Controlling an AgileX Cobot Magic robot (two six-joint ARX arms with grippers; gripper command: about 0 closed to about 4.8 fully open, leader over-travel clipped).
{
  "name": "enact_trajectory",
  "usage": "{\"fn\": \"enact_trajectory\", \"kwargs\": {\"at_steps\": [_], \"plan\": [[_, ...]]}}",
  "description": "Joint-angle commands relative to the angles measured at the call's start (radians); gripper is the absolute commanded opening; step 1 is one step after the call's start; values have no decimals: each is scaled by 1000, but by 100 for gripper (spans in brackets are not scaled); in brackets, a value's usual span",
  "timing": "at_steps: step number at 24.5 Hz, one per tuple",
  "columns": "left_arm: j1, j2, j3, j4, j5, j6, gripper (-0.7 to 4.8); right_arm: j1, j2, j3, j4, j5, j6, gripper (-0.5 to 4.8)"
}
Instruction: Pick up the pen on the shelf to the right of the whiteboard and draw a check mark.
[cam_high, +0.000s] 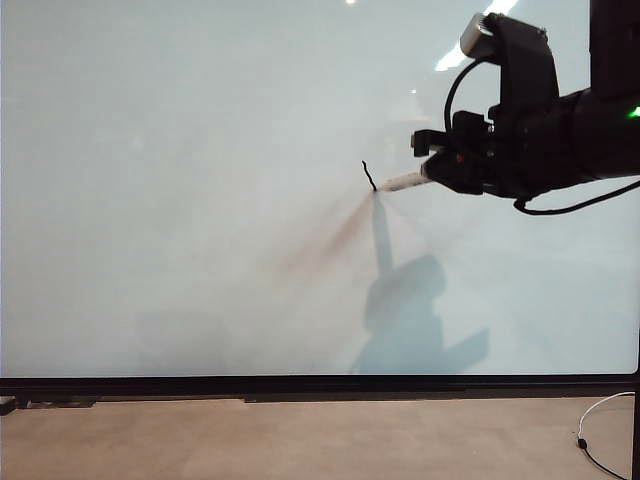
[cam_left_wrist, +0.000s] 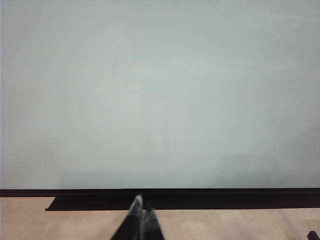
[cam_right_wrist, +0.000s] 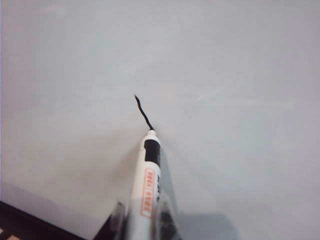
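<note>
While the pen (cam_right_wrist: 148, 185) is clamped between the nearly closed fingers of the right hand (cam_high: 432, 165) at the exterior view's upper right, its tip is pressed to the whiteboard (cam_high: 180, 150), where the check mark (cam_high: 369, 176) is barely begun: a short down-stroke. An upward stroke is judged next. The left hand (cam_left_wrist: 140, 211), low in its view, is closed and empty.

The pen (cam_right_wrist: 148, 192) is carrying an orange-red label with print too small and blurred for reading.
</note>
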Motion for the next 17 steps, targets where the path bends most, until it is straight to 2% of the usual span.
{"fn": "enact_trajectory", "kwargs": {"at_steps": [1,17], "plan": [[0,0,3,13,0,5,-5,-5,-2,4,-10,70,-5,-9],[0,0,3,13,0,5,-5,-5,-2,2,-31,134,-10,-9]]}}
